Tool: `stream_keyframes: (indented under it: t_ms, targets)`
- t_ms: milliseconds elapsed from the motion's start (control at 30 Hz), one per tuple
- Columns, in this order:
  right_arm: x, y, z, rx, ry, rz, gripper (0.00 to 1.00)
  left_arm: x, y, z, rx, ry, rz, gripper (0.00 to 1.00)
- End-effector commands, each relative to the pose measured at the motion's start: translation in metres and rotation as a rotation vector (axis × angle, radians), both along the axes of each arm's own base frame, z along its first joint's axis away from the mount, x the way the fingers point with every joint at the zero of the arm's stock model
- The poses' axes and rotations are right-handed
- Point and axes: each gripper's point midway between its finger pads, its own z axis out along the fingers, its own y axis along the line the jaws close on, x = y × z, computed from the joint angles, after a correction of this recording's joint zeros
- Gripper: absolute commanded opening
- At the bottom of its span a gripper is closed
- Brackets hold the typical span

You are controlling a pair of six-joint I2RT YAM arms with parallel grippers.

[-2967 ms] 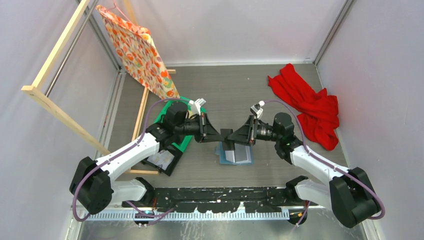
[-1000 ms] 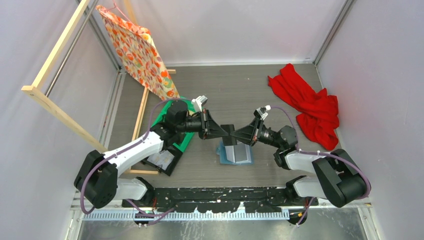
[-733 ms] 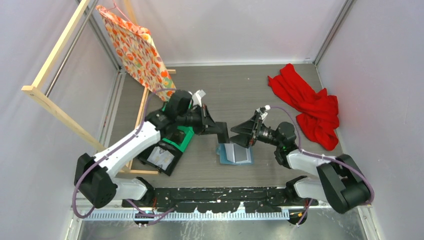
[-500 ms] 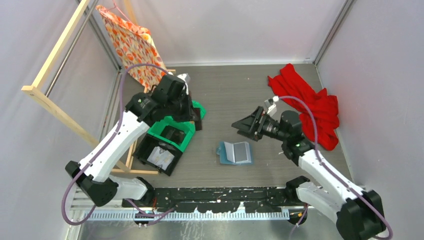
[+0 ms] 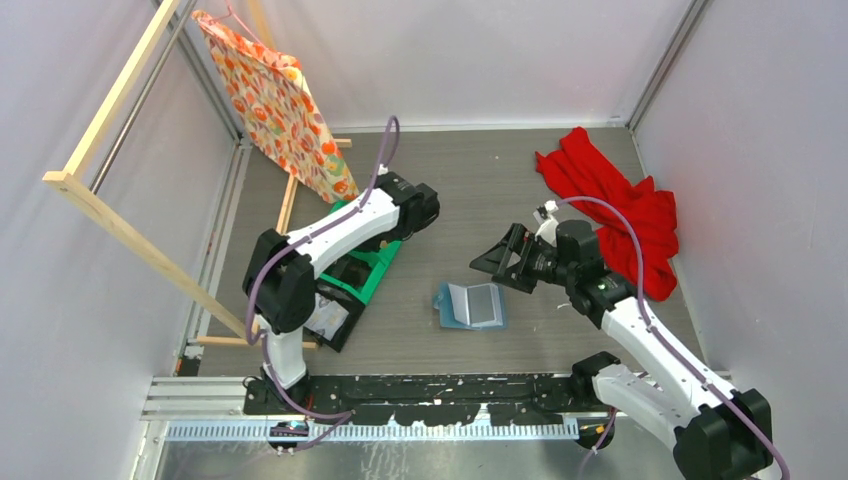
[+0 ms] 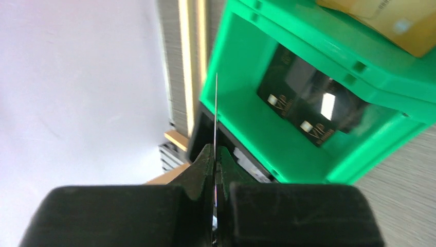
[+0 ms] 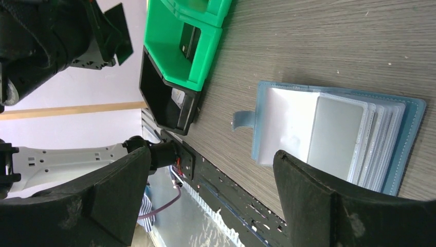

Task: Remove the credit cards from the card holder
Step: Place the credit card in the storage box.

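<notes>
The blue-teal card holder [image 5: 470,305] lies open on the table, with its pale, clear sleeves [image 7: 406,134] showing. My left gripper [image 6: 214,149] is shut on one thin credit card [image 6: 216,103], seen edge-on. It holds that card over the green bin [image 6: 231,62], where dark cards [image 6: 303,103] lie. In the top view the left wrist [image 5: 412,208] hides those fingers. My right gripper [image 5: 500,268] hangs open and empty just right of and above the holder, with its fingers [image 7: 308,206] spread wide.
A black bin [image 5: 320,318] sits against the green bin [image 5: 365,272] on the left. A red cloth [image 5: 615,205] lies at the back right. A patterned bag [image 5: 280,95] hangs on a wooden frame [image 5: 110,215] at the back left.
Both grippers met on a card above the holder. The right one then opened and drew back to the right. The left arm swung the card left and back, over the green bin.
</notes>
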Motion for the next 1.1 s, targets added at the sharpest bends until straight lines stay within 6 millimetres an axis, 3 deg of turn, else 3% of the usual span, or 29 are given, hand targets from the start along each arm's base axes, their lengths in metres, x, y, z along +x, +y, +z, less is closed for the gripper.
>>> stream_keyframes:
  t_ms: [0, 300, 567, 1067]
  targets:
    - [0.004, -0.001, 0.001, -0.006, -0.024, -0.003, 0.93, 0.003, 0.033, 0.056, 0.278, -0.078, -0.082, 0.00]
    - [0.006, 0.006, -0.005, 0.042, 0.006, 0.003, 0.93, 0.012, 0.027, 0.030, 0.336, -0.036, -0.186, 0.00]
    - [0.007, 0.008, -0.005, 0.054, 0.009, 0.003, 0.93, 0.012, 0.026, -0.011, 0.359, 0.003, -0.215, 0.00]
    - [0.004, 0.007, -0.006, 0.053, 0.009, 0.011, 0.93, 0.023, 0.019, -0.049, 0.436, -0.002, -0.186, 0.01]
